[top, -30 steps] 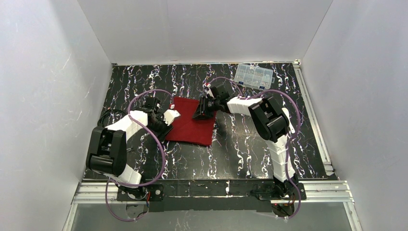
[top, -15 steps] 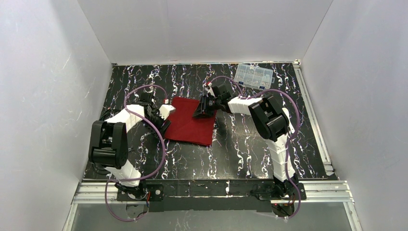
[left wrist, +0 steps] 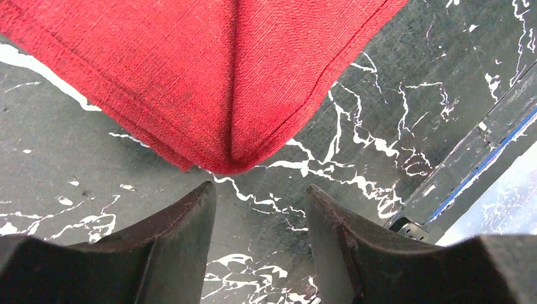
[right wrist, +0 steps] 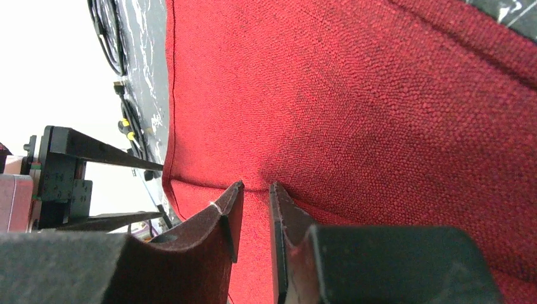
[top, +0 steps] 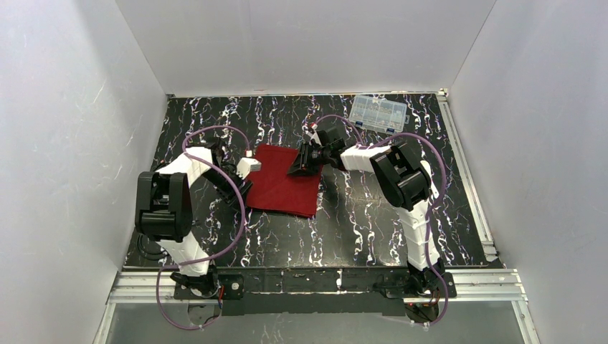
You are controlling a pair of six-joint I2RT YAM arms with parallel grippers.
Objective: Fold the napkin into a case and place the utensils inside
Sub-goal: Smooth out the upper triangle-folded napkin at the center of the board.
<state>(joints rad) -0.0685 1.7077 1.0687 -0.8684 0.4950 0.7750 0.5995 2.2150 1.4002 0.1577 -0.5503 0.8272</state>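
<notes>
The napkin (top: 287,190) lies on the black marbled table as a deep red folded oblong. Its pointed, layered corner (left wrist: 231,95) fills the top of the left wrist view. My left gripper (left wrist: 259,190) stands open just short of that corner, with only bare table between its fingers; from above it is at the cloth's near left corner. My right gripper (right wrist: 253,189) rests on the napkin's far right part (top: 305,163), its jaws drawn close together with red cloth between them at a fold line. No utensils are in view.
A clear plastic compartment box (top: 378,113) sits at the back right of the table. White walls close in the left, back and right sides. A metal rail (top: 466,172) runs along the table's right edge.
My left gripper has pulled back to the left off the napkin's corner, and its jaws have widened. The right gripper has stayed on the cloth.
</notes>
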